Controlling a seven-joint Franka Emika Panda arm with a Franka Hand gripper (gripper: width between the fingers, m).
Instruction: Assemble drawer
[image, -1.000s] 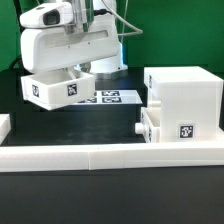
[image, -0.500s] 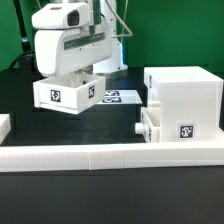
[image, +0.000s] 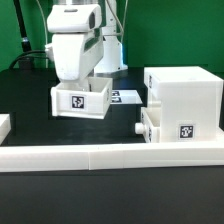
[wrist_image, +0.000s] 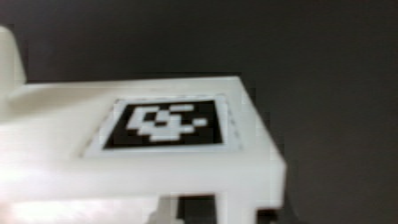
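Item one: your gripper (image: 78, 84) carries a small tray (image: 81, 98) above the table at the exterior view's left, jaws clamped on it, tag (wrist_image: 166, 123) near the middle of the wrist view. Item two: the housing (image: 182, 100) stands at the right, a second tray (image: 150, 124) seated in it, knob (image: 138, 127) facing left, near the border wall (image: 110, 153).

You see a white tray (image: 81, 98) with a black-and-white square tag. To the exterior view's right of it, the white housing (image: 184, 100) holds a second white tray (image: 178, 128), tagged alike, on a black table (image: 110, 195).
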